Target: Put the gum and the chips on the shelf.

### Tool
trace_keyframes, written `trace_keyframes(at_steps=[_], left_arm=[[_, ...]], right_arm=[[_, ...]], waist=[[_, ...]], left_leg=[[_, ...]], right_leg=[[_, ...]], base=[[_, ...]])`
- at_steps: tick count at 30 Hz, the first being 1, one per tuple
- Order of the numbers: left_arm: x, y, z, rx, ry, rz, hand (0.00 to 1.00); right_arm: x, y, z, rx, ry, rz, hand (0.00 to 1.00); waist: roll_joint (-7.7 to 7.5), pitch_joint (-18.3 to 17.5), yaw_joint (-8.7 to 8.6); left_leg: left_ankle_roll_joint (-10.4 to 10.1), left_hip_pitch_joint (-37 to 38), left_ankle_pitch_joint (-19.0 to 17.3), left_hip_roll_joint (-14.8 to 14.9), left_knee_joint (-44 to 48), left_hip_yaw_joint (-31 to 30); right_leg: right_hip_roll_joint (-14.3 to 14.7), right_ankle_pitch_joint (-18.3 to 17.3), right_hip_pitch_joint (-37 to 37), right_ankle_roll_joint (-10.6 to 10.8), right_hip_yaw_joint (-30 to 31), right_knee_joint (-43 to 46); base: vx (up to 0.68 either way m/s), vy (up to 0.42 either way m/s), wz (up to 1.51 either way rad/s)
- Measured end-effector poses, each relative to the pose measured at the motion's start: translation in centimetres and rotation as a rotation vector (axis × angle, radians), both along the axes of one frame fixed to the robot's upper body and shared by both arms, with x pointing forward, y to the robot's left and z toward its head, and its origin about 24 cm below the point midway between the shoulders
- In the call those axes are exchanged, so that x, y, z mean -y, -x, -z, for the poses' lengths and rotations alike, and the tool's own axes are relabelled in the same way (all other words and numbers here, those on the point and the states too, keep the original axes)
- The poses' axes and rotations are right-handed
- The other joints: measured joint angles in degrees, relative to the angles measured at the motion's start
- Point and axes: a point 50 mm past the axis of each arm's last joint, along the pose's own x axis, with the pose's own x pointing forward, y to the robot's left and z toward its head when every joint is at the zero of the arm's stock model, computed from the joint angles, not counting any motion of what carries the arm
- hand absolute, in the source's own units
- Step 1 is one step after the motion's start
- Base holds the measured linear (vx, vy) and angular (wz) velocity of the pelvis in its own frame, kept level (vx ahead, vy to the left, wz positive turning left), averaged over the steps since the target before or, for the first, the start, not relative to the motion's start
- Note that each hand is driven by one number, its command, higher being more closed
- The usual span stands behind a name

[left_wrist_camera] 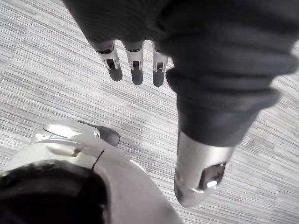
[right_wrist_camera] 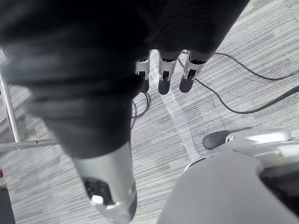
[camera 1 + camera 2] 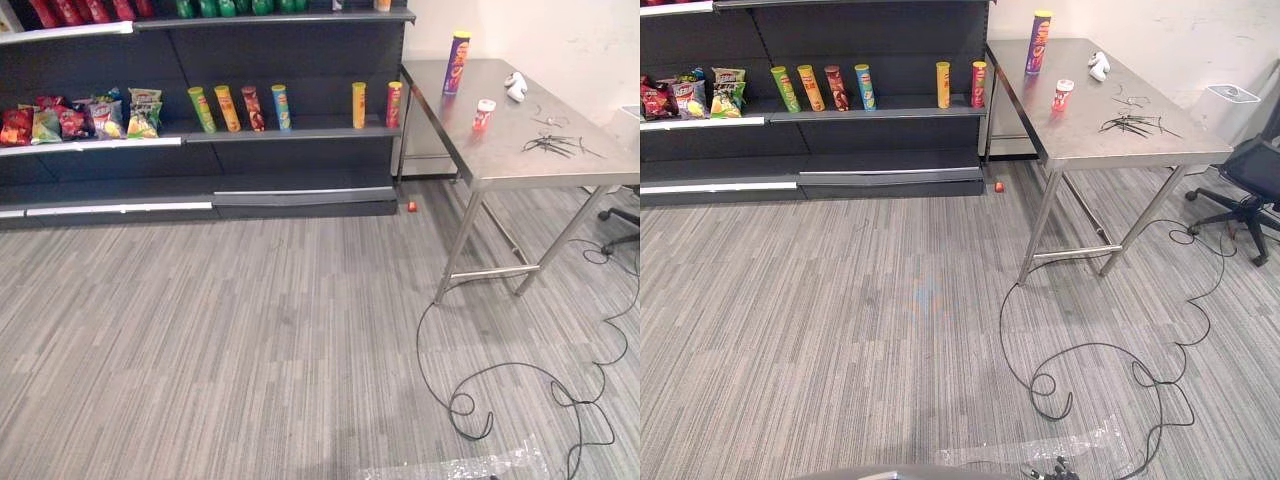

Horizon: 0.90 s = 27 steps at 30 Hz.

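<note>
A tall purple chips can (image 3: 456,62) stands at the far end of the steel table (image 3: 500,165) on the right. A small red-and-white gum tub (image 3: 484,113) stands nearer on the same table. The dark shelf (image 3: 290,131) along the back wall holds a row of chip cans (image 3: 240,107) and snack bags (image 3: 90,118). My left hand (image 1: 136,70) hangs over the carpet with straight fingers, holding nothing. My right hand (image 2: 163,77) hangs the same way over the floor, open, far from the table.
A white object (image 3: 516,86) and a bundle of black ties (image 3: 555,143) lie on the table. A small red item (image 3: 411,206) sits on the floor by the shelf's corner. An office chair (image 3: 1250,180) and a white bin (image 3: 1230,100) stand past the table.
</note>
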Motion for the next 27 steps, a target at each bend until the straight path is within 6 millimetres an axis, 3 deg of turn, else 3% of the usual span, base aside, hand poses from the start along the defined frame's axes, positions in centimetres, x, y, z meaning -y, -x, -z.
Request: trace_keyframes(at_steps=[27], left_arm=[[-0.17, -0.45, -0.23, 0.061, -0.048, -0.007, 0.0]], right_arm=[[-0.14, -0.37, -0.14, 0.04, 0.008, -0.009, 0.0]], waist=[[-0.24, 0.85, -0.03]], left_leg=[[-0.12, 0.66, 0.36, -0.04, -0.35, -0.57]], right_leg=[[-0.06, 0.17, 0.54, -0.26, -0.99, -0.04]], base=[[0.0, -0.001, 0.0]])
